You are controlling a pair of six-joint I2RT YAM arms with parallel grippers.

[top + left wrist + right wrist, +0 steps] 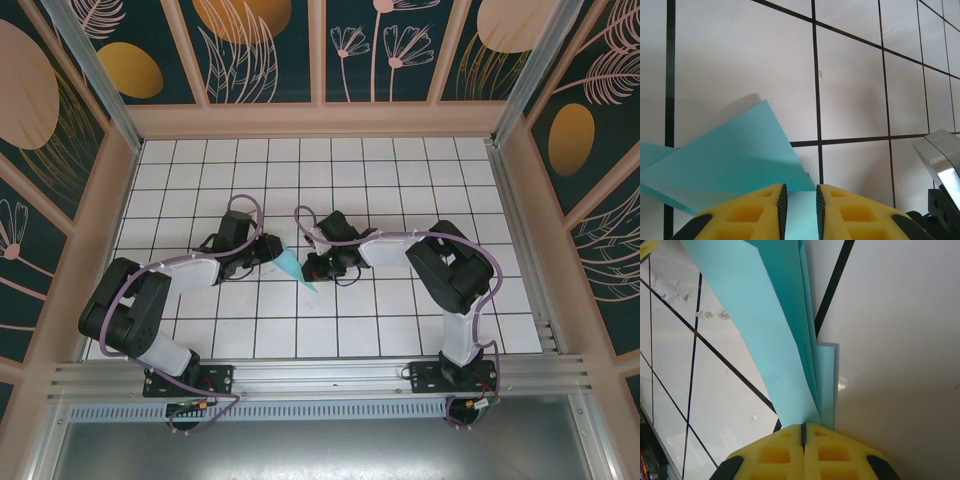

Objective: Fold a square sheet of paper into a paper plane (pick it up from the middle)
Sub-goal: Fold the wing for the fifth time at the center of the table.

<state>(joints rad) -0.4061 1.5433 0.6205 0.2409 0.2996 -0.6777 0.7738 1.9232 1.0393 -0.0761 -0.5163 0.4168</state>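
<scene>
Cyan paper plane (291, 266) between left tool (800, 196) and right tool (803, 427), over table (400, 180)

The left gripper (271, 250), right gripper (316, 268) and paper plane (291, 266) crowd the middle of the table (400, 170); far squares are free

Near the middle of the table (400, 330): paper plane (290, 266), lying between the two grippers. Left gripper (268, 250) just to its left, right gripper (318, 268) just to its right, pinching one end. In the left wrist view, paper plane (730, 160) ahead and leftward of the left gripper (800, 192), reaching into the gap between the fingertips. In the right wrist view, paper plane (785, 340) stretching forward from the right gripper (803, 426), table beneath.
</scene>
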